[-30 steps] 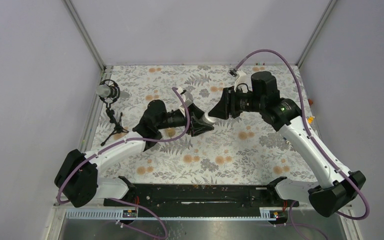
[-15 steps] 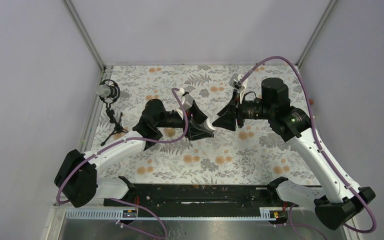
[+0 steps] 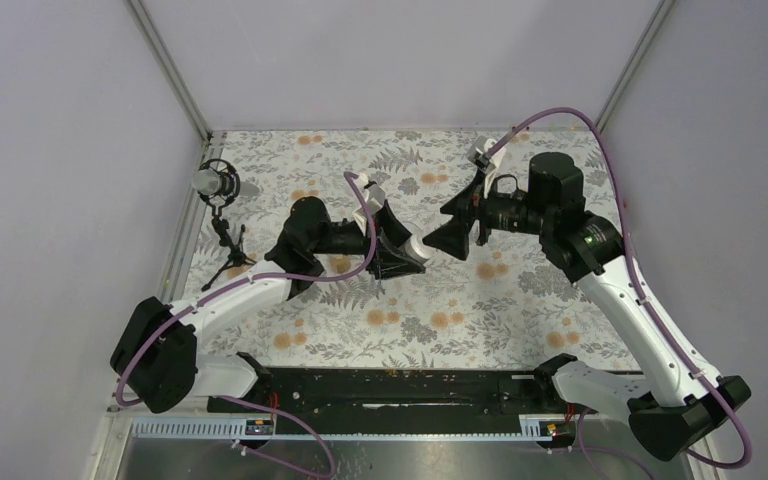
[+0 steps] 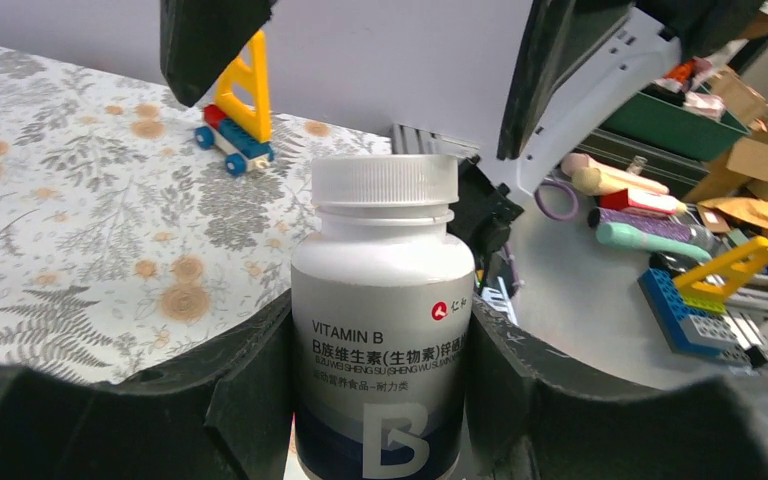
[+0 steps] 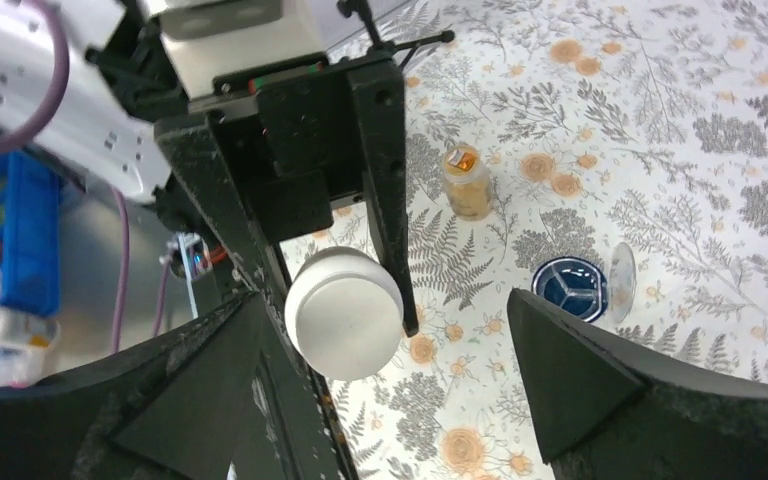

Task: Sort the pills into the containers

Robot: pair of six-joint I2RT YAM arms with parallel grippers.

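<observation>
The left gripper (image 3: 405,256), near the middle of the floral table (image 3: 520,300), pinches a white-capped vitamin bottle (image 4: 382,320) by its sides. At its 2 o'clock the right gripper (image 3: 455,222) faces the cap with its jaws spread wide. In the right wrist view, an amber bottle (image 5: 468,182) stands upright between 1 and 2 o'clock of the cap.

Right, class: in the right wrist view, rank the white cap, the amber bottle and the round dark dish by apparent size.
1. Largest: the white cap, though it is nearest the camera.
2. The round dark dish and the amber bottle look alike, so unranked.
</observation>
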